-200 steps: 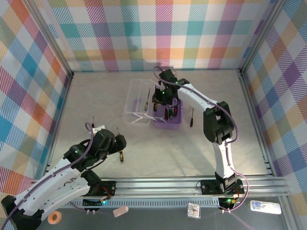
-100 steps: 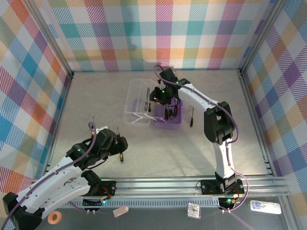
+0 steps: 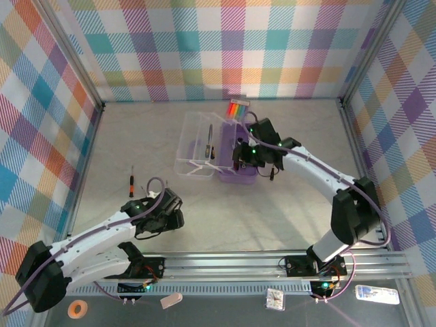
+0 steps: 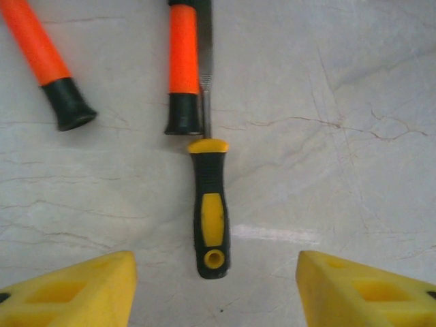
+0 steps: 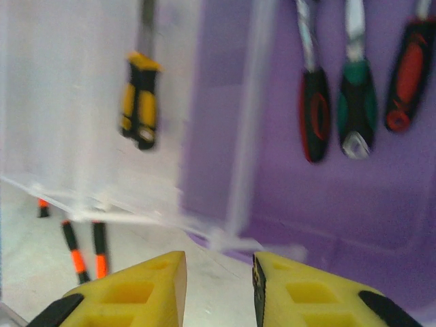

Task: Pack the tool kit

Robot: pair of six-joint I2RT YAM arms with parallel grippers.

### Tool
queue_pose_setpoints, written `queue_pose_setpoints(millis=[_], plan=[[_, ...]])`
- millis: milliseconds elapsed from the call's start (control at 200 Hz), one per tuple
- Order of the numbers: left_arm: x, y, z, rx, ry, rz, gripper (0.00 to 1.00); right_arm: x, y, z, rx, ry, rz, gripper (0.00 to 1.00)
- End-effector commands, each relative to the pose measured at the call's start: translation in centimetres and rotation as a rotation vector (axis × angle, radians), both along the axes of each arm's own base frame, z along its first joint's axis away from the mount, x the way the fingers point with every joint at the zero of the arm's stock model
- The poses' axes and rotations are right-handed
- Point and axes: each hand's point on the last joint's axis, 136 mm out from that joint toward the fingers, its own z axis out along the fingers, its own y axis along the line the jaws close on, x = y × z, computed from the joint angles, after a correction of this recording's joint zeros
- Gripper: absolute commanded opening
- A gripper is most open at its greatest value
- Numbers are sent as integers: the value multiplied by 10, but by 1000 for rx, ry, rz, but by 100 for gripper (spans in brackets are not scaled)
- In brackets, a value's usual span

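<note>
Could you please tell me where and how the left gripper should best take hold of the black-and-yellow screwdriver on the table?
Probably the handle's yellow middle, from straight above, jaws across its width. The screwdriver lies flat, its handle centred under the open left gripper, while an orange handle crowds its shaft.
</note>
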Motion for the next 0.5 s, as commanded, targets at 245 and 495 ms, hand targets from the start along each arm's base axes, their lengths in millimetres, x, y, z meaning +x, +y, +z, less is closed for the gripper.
queue_pose_setpoints(millis=[245,495], plan=[[5,-5,-27,47,25,5,46,-38,-34,-26,-60,16,-38,33],[8,-9,-29,66,33,-34,43,-50,-52,-21,-79,-27,-74,34]])
